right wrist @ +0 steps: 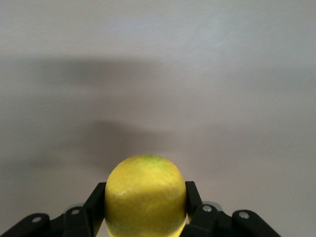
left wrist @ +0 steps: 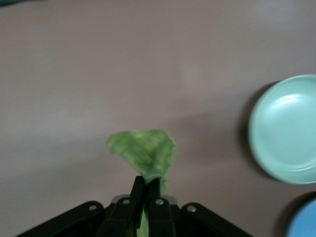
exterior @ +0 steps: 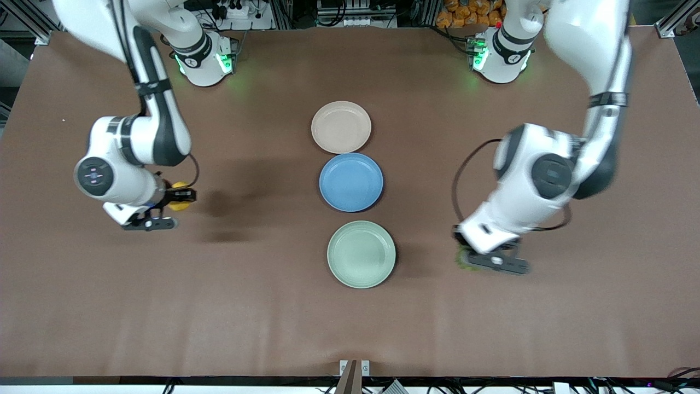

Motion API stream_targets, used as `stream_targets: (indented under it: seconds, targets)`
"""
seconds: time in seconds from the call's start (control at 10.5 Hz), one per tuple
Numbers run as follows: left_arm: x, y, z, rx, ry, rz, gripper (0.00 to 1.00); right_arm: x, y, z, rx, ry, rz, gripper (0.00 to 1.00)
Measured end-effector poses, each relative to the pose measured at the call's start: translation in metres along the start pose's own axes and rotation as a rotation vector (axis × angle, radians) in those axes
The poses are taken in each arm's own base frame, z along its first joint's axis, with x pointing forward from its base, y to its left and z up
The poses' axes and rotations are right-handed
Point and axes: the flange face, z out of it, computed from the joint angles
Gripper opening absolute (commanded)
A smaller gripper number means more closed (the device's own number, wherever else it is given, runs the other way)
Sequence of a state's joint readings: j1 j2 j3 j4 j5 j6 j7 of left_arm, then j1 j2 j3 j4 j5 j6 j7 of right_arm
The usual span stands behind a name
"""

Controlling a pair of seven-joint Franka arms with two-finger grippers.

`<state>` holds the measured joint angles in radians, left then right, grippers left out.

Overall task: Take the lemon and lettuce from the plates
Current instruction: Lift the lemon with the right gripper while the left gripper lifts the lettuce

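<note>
Right gripper [exterior: 174,198] pinches the lemon [right wrist: 145,195] over bare table, nine o'clock of the blue plate [exterior: 351,181] (both task plates empty); left gripper [left wrist: 146,192] clamps the lettuce [left wrist: 143,150], three o'clock of the mint plate [exterior: 361,254].

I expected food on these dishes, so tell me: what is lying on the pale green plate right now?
Nothing: the green plate shows bare. The lettuce hangs pinched in the left pincer over the table beside it. The right pincer holds the lemon.
</note>
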<state>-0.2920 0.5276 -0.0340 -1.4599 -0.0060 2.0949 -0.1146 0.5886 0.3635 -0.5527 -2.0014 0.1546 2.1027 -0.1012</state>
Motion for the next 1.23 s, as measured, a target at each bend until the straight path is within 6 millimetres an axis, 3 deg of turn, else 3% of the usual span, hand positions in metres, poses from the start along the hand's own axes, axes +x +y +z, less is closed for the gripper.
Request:
stream_targets:
  seconds: [0.19,0.38,0.47,0.66,0.76,0.85,1.23]
  targets:
    - [-0.008,-0.077,0.021,0.012,-0.082,-0.031,0.16,0.008,0.048,0.014,-0.011,0.029,-0.049,0.0]
    - [-0.021,-0.133,0.059,0.007,-0.155,-0.051,0.16,0.011,0.08,0.026,-0.025,0.045,-0.087,0.0]
    - [-0.027,-0.143,0.082,0.003,-0.19,-0.059,0.17,0.012,0.094,0.031,-0.03,0.047,-0.092,0.24]
    - [-0.033,-0.138,0.121,-0.006,-0.239,-0.052,0.31,0.014,0.108,0.043,-0.04,0.04,-0.088,0.7]
    - [-0.034,-0.135,0.134,-0.008,-0.25,-0.048,0.73,0.015,0.108,0.048,-0.038,0.037,-0.084,0.93]
    - [-0.035,-0.132,0.143,-0.009,-0.254,-0.045,1.0,0.016,0.105,0.05,-0.032,0.036,-0.082,0.97]
    - [-0.029,-0.134,0.139,-0.008,-0.233,-0.046,1.0,0.018,0.104,0.048,-0.031,0.042,-0.082,1.0]
